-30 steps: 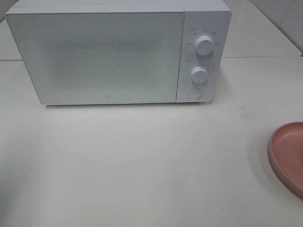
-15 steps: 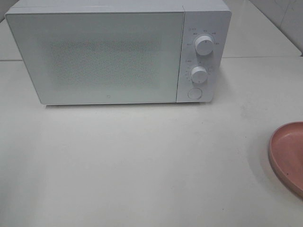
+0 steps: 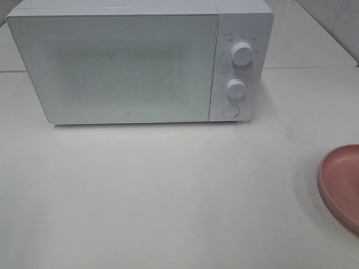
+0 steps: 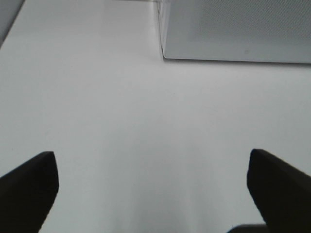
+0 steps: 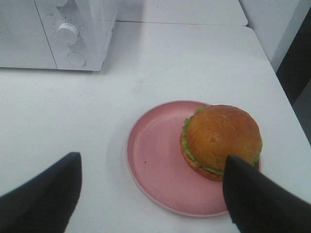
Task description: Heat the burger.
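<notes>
Round burger with glossy golden-brown bun and green lettuce frill (image 5: 221, 141) sits on the round pink plate (image 5: 155, 160), off-centre toward the rim farther from the white boxy microwave (image 3: 140, 61). Plate is well apart from the microwave, off its knob side; door shut. Right gripper (image 5: 153, 194) spread, empty, hanging over the plate. Left gripper (image 4: 153, 187) spread, empty, over bare white table (image 3: 168, 190) near the microwave's hinge-side corner. Risks: squeezing the bun could shift the layers; dragging the plate could slide it off the nearby table edge.

White microwave (image 3: 140, 61) with a speckled grey door; golden-brown, green-frilled burger (image 5: 221, 141) on a pink plate (image 5: 155, 160); black fingers (image 4: 29, 189).
</notes>
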`<action>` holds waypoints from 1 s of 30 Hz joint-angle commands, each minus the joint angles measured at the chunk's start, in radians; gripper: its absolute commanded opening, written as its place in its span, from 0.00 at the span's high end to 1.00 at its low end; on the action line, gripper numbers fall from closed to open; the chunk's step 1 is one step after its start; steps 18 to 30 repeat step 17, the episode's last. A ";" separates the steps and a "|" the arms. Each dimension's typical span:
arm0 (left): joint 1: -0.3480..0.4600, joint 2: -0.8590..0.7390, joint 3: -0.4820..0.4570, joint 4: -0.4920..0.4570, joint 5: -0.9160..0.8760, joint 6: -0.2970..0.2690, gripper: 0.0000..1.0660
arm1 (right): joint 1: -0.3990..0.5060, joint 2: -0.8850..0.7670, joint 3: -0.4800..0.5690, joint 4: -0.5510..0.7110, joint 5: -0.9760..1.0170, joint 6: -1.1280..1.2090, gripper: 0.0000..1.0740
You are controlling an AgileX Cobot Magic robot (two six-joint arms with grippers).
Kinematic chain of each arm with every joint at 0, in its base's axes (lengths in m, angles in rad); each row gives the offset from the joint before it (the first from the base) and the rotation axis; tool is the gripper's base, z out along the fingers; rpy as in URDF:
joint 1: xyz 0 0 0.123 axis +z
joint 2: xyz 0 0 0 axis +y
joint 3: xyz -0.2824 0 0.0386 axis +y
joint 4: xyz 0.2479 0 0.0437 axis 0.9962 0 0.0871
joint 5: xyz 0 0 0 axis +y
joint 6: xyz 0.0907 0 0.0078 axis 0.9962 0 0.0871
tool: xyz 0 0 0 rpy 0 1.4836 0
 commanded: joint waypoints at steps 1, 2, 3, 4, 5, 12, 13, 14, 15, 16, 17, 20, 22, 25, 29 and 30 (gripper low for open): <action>0.056 -0.075 0.003 -0.004 -0.012 -0.007 0.08 | -0.008 -0.027 0.005 0.000 -0.014 -0.014 0.29; 0.056 -0.075 0.003 -0.004 -0.012 -0.007 0.08 | -0.008 -0.027 0.005 0.000 -0.014 -0.014 0.29; 0.062 -0.088 0.003 -0.004 -0.012 -0.007 0.08 | -0.008 -0.027 0.005 0.000 -0.014 -0.014 0.29; 0.066 -0.084 0.003 -0.006 -0.012 -0.007 0.08 | -0.008 -0.027 0.005 0.000 -0.014 -0.014 0.29; 0.066 -0.084 0.003 -0.006 -0.012 -0.007 0.08 | -0.008 -0.027 0.005 0.000 -0.014 -0.014 0.29; 0.066 -0.084 0.003 -0.004 -0.012 -0.007 0.08 | -0.008 -0.027 0.005 0.000 -0.014 -0.014 0.29; 0.066 -0.084 0.003 -0.004 -0.012 -0.007 0.08 | -0.008 -0.027 0.005 0.000 -0.014 -0.014 0.29; 0.066 -0.084 0.003 -0.004 -0.012 -0.007 0.08 | -0.008 -0.027 0.005 0.000 -0.014 -0.014 0.29; 0.066 -0.084 0.003 -0.004 -0.012 -0.007 0.08 | -0.008 -0.027 0.005 0.000 -0.014 -0.014 0.29; 0.066 -0.084 0.003 -0.004 -0.012 -0.007 0.08 | -0.008 -0.027 0.005 0.000 -0.014 -0.014 0.29; 0.066 -0.084 0.003 -0.004 -0.012 -0.007 0.08 | -0.008 -0.027 0.005 0.000 -0.014 -0.014 0.29; 0.066 -0.084 0.003 -0.004 -0.012 -0.007 0.08 | -0.008 -0.027 0.005 0.000 -0.014 -0.014 0.29; 0.066 -0.084 0.003 -0.004 -0.012 -0.007 0.08 | -0.008 -0.027 0.005 0.000 -0.014 -0.014 0.29; 0.066 -0.084 0.003 -0.004 -0.012 -0.007 0.08 | -0.008 -0.027 0.005 0.000 -0.014 -0.014 0.29; 0.066 -0.084 0.003 -0.004 -0.012 -0.007 0.08 | -0.008 -0.027 0.005 0.000 -0.014 -0.014 0.29; 0.066 -0.084 0.003 -0.004 -0.012 -0.007 0.08 | -0.008 -0.027 0.005 0.000 -0.014 -0.014 0.29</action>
